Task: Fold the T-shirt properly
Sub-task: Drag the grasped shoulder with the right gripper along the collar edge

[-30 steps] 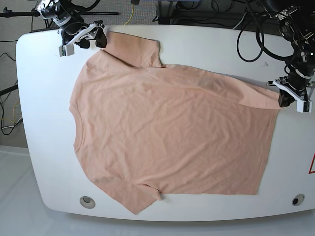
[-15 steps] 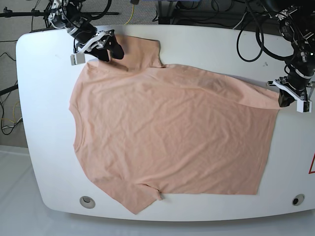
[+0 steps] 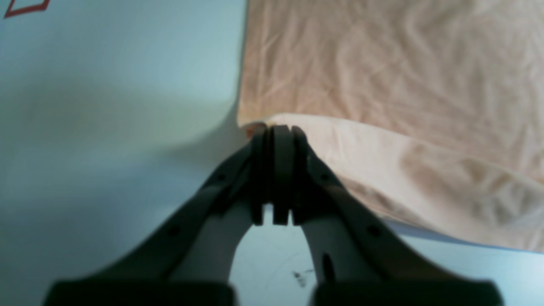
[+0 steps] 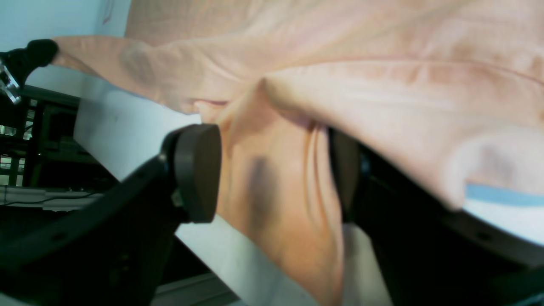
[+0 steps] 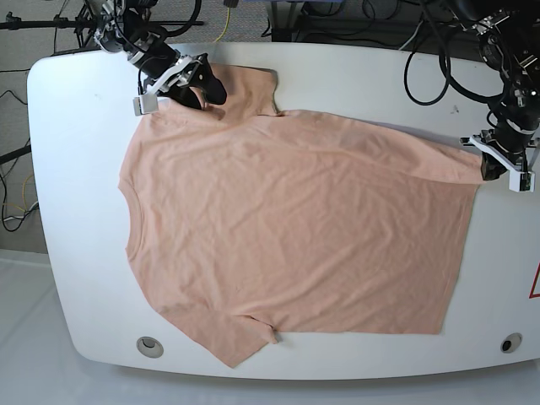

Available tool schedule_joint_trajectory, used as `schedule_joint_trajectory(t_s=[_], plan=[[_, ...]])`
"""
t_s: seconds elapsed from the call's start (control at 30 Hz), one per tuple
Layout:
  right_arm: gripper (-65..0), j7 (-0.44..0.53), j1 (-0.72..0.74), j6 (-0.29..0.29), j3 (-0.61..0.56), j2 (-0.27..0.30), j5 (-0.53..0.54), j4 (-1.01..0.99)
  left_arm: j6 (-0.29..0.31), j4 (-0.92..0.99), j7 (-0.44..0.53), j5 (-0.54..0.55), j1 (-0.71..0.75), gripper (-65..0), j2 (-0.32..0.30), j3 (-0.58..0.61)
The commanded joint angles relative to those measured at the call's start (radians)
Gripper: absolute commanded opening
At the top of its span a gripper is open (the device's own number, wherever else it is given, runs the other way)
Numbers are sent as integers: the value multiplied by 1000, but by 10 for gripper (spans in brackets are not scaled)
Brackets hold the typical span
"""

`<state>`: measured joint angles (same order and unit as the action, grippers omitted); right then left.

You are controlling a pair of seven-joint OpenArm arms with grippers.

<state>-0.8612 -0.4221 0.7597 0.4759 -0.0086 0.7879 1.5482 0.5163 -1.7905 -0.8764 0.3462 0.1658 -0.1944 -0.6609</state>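
Shirt (image 5: 287,228) lying flat | left gripper (image 3: 274,131) pinching corner | right gripper (image 4: 272,170) gaping around sleeve | risking slipping, bunching cloth

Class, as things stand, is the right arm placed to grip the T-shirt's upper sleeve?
Probably yes. The right end effector is open with the sleeve fabric of the T-shirt bunched between its fingers, and nothing blocks closing on it.
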Motion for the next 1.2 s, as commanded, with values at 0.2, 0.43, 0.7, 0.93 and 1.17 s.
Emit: schedule_joint_trajectory(t_s=[0.2,0.43,0.7,0.93,1.17], plan=[[-650,-137,-21,-62,-3,19,-163,-25,0,-16,18,11,-13,-650,-12,-3],[-650,-137,-21,-62,-1,29,-158,-19,0,-16,18,11,-15,-650,-12,-3],[-650,-137,-41,-62,1,45,-157,113,0,-16,18,11,-15,-650,-12,-3],[-650,-137,-73,-62,2,45,-161,260,0,-16,18,11,-15,-650,-12,-3],[-650,-137,-91,-62,2,45,-158,341,0,-16,18,14,-15,-650,-10,-3]])
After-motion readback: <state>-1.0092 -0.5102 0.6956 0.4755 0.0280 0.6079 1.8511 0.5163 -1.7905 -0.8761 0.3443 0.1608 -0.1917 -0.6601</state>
